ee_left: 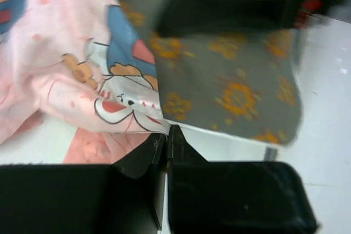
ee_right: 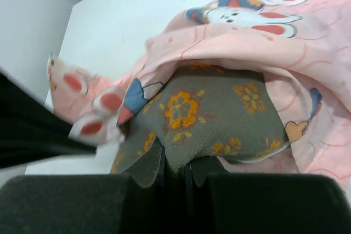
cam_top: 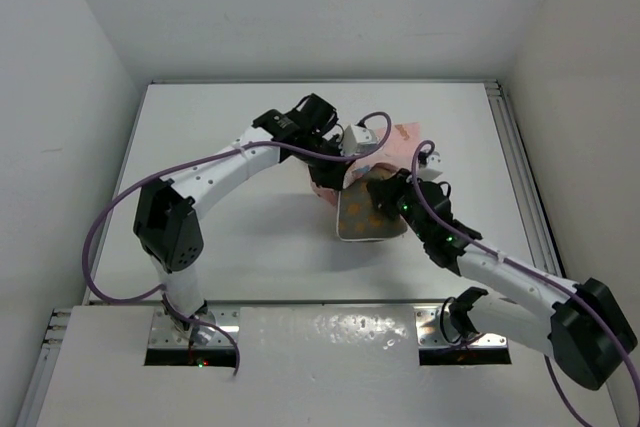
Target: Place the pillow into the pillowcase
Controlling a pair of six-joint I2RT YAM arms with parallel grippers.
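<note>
Pillow (ee_right: 219, 113) shows olive-grey, dotted with orange flowers; pillowcase (ee_right: 241, 45) comes up light pink, printed with white rabbits, red-pink ears and blue patches; table (cam_top: 230, 247) plain white; cable (cam_top: 100, 232) purple.

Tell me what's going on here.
Two robot arms are working a pillow into a pillowcase. The left fingers are shut on an edge of the pink pillowcase. The right fingers are shut on the olive pillow. The pillow's far end is covered by the cloth, and its near part hangs exposed above the table.
</note>
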